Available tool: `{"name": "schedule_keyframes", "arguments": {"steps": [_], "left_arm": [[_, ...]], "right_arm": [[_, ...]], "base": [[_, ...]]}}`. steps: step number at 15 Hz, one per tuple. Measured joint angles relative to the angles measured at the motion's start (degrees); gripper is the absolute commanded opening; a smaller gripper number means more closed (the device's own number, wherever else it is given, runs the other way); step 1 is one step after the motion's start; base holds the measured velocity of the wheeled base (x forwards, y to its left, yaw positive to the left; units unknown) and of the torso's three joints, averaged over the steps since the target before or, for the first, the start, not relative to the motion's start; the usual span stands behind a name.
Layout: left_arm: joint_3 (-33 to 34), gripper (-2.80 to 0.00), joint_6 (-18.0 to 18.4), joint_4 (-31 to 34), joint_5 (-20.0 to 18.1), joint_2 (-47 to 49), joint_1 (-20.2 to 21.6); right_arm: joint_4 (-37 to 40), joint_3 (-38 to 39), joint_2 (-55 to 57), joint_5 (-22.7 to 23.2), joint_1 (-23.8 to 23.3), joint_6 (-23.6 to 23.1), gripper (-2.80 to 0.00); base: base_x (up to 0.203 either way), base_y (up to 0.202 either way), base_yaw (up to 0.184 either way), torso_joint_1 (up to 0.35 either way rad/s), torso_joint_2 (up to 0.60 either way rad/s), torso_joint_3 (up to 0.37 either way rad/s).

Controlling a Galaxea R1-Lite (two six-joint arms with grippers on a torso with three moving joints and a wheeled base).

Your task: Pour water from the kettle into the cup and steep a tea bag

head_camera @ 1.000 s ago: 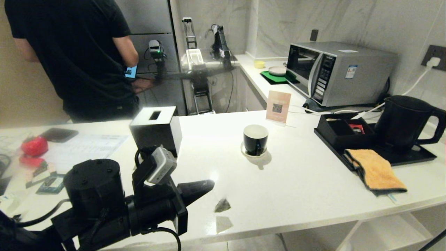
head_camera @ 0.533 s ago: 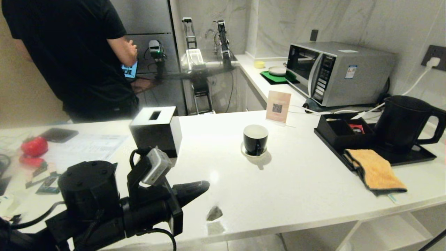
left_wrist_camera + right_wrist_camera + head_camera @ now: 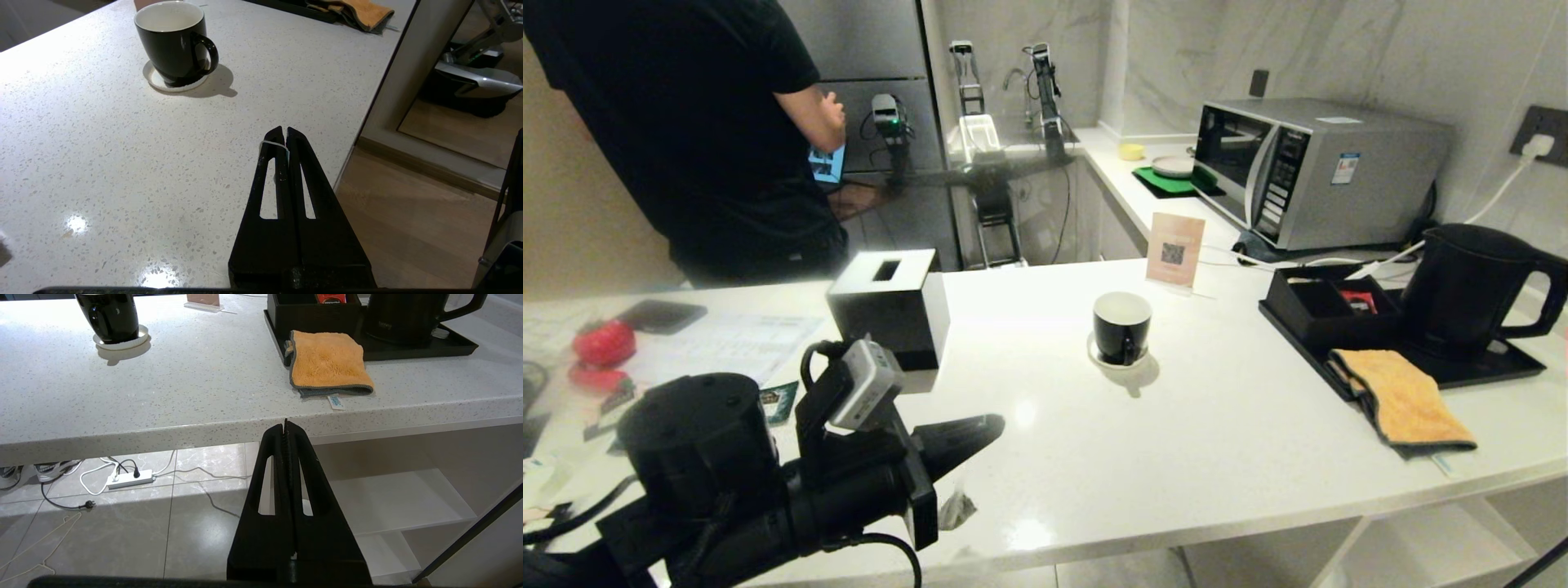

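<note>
My left gripper point(image 3: 996, 422) hovers over the near left part of the white counter point(image 3: 1217, 433), shut on the thin white string point(image 3: 273, 143) of the tea bag. The pale pouch of the tea bag point(image 3: 956, 510) hangs under the fingers, close to the counter's front edge. The black cup point(image 3: 1121, 327) point(image 3: 171, 41) stands upright on its small white saucer point(image 3: 1112, 359) mid-counter, well beyond the gripper. The black kettle point(image 3: 1470, 286) stands on a tray at the far right. My right gripper point(image 3: 285, 424) is shut and empty, below the counter's front edge.
A black tissue box point(image 3: 890, 306) stands just beyond my left arm. The black tray point(image 3: 1486, 367) also carries a compartment box point(image 3: 1327, 306) and an orange cloth point(image 3: 1401, 400). A microwave point(image 3: 1315, 167) and card stand point(image 3: 1174, 249) stand behind. A person point(image 3: 703, 122) stands beyond the counter's left.
My left arm has drawn back to the left, and the hanging tea bag has swung left with it, nearer the front edge. The cup and kettle have not moved.
</note>
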Motion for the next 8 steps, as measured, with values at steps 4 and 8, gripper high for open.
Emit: {"name": "schedule_keyframes", "arguments": {"steps": [4, 8], "left_arm": [[-1.0, -2.80, -0.1, -0.1, 0.1, -0.3, 0.2], [-3.1, -2.80, -0.4, 0.2, -0.3, -0.3, 0.8]], "right_arm": [[0.0, 0.0, -0.1, 0.0, 0.0, 0.0, -2.80], [0.0, 0.0, -0.1, 0.0, 0.0, 0.0, -2.80]], "base": [[0.000, 0.000, 0.000, 0.000, 0.00, 0.000], [0.000, 0.000, 0.000, 0.000, 0.00, 0.000]]}}
